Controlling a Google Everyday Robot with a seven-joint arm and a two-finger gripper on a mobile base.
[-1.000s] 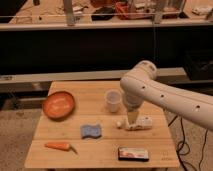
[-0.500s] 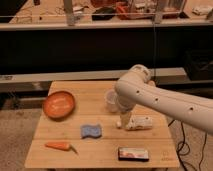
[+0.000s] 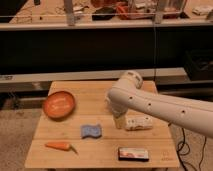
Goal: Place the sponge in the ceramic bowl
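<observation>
Camera view: the sponge [image 3: 91, 131] sits flat on the table [image 3: 95, 95], outside the ceramic bowl [image 3: 59, 105], which is near it toward the far corner. The gripper [image 3: 119, 122] hangs well above the table, off from the sponge, on the side away from the bowl. Can't tell if it's apart or together. The sponge's long axis runs side to side. The carrot [image 3: 59, 146] and a packet [image 3: 133, 153] lie nearer the front, leaving decent room.
</observation>
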